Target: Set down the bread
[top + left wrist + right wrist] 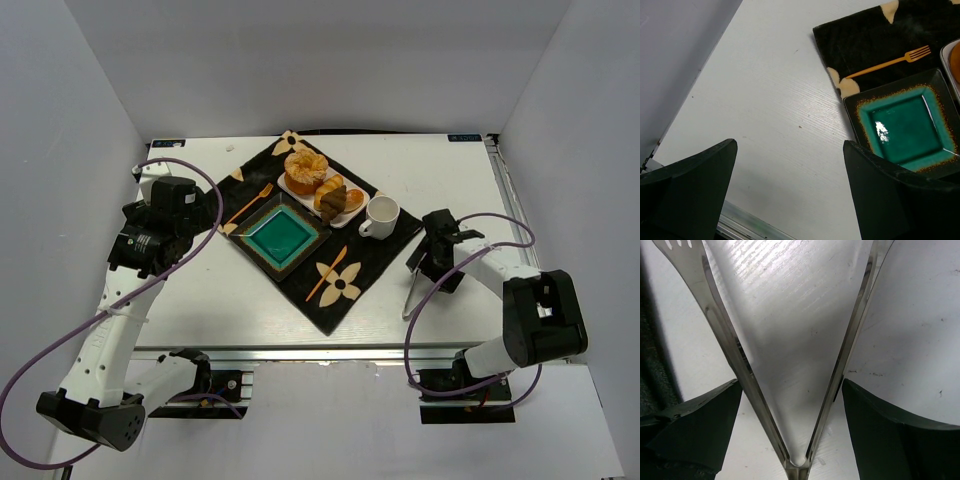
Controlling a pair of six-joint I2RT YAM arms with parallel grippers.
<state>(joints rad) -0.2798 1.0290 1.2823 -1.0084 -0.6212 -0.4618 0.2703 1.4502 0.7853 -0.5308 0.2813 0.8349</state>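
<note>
The right arm is folded low over the right side of the desk, its forearm reaching from the elbow back toward the black mat. The right tool is held just off the mat's right corner. In the right wrist view, the right tool is seen spread wide, with a pair of metal tongs lying between its fingers. The tongs' two arms are splayed in a V and each runs close along one finger. Whether the fingers press on the tongs cannot be told.

The left arm is raised and bent at the left side of the desk. The left tool is aimed toward the teal square plate. In the left wrist view, the left tool is seen wide apart with nothing between its fingers.

The bread is seen on the white plate at the far part of the mat, between the ring-shaped bread and a small golden roll. It lies well apart from both tools. The white cup stands between it and the right tool.
</note>
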